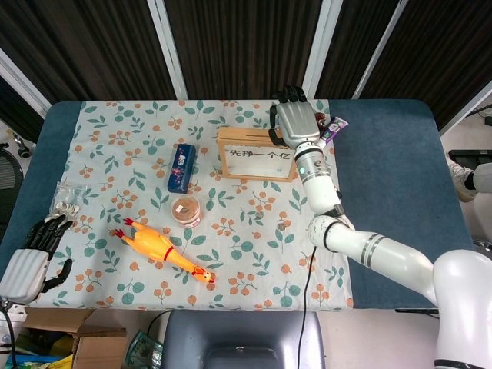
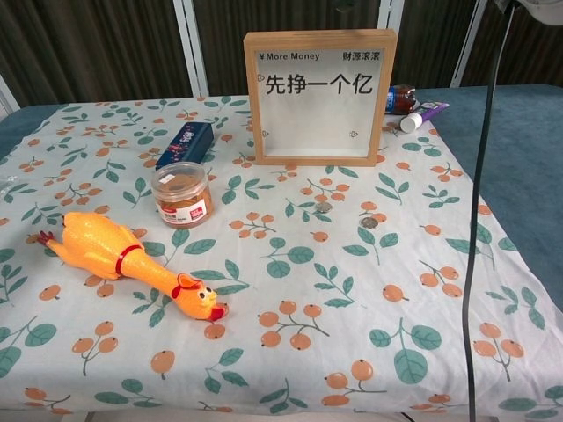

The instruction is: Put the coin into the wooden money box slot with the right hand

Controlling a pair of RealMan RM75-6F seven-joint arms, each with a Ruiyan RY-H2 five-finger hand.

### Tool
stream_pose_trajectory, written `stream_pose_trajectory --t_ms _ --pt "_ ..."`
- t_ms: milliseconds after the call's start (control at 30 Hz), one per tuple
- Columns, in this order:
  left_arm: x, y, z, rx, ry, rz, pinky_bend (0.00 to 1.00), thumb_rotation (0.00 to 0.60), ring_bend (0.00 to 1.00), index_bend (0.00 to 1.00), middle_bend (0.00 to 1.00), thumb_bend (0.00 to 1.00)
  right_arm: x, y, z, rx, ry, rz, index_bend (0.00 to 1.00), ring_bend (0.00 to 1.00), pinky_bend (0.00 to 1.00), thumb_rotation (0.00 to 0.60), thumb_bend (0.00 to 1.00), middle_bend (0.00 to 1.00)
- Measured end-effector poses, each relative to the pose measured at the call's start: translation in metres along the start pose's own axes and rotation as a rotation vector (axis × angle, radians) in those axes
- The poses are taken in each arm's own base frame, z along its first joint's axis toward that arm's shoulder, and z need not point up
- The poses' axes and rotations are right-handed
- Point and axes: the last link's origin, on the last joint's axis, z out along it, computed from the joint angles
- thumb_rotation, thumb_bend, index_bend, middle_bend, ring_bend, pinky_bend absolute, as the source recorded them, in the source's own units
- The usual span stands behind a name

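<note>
My right hand (image 1: 294, 123) sits above the wooden money box (image 1: 256, 153); fingers' state and coin hidden, cannot tell. Coin: thin, rigid, slippery; I'd pinch its faces

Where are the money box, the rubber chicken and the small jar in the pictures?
money box (image 2: 318, 26), chest view, on the top bar of its wooden frame.
rubber chicken (image 2: 97, 246), chest view, on its orange body.
jar (image 2: 182, 202), chest view, on its side, at the label.
</note>
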Motion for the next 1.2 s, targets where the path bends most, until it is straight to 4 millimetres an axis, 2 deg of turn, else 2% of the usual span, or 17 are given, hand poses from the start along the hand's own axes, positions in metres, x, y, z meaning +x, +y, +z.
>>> stream_pose_trajectory --t_ms 400,933,1033,1200 --pt "0.003 -0.002 0.0 0.004 0.007 -0.01 0.04 0.6 0.0 0.0 0.0 0.48 -0.018 -0.009 0.008 0.004 -0.014 -0.04 0.78 0.0 0.0 0.6 0.58 0.28" --pt "0.001 -0.002 0.002 0.004 -0.002 -0.009 0.04 0.6 0.0 0.0 0.0 0.48 -0.023 -0.009 0.008 0.002 -0.026 -0.059 0.76 0.0 0.0 0.6 0.58 0.28" --pt "0.001 -0.002 0.002 0.005 -0.002 -0.009 0.04 0.6 0.0 0.0 0.0 0.48 -0.023 -0.008 0.008 0.0 -0.029 -0.061 0.72 0.0 0.0 0.6 0.58 0.28" --pt "0.0 -0.002 0.003 0.006 -0.004 -0.009 0.04 0.6 0.0 0.0 0.0 0.48 -0.023 -0.007 0.007 0.0 -0.035 -0.075 0.58 0.0 0.0 0.6 0.58 0.24"
